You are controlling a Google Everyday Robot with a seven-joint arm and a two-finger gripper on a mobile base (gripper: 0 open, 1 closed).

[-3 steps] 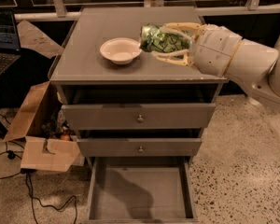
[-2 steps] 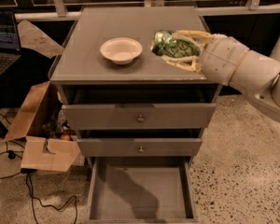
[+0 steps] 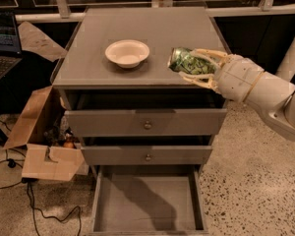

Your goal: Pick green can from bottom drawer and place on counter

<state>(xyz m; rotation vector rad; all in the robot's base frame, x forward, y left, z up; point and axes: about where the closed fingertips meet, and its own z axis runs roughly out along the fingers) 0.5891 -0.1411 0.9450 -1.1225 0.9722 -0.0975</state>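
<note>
Holding green can (image 3: 191,63) lengthwise in gripper (image 3: 188,64) jaws, long axis level, aimed at bowl (image 3: 127,52), just over bench (image 3: 137,26) front-right edge; needs lowering straight down.

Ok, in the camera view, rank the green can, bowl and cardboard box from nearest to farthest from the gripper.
The gripper is over the counter's right front.
1. The green can: held in its fingers.
2. The bowl: on the counter, further toward picture left.
3. The cardboard box: on the floor, picture-left of the cabinet.
</note>
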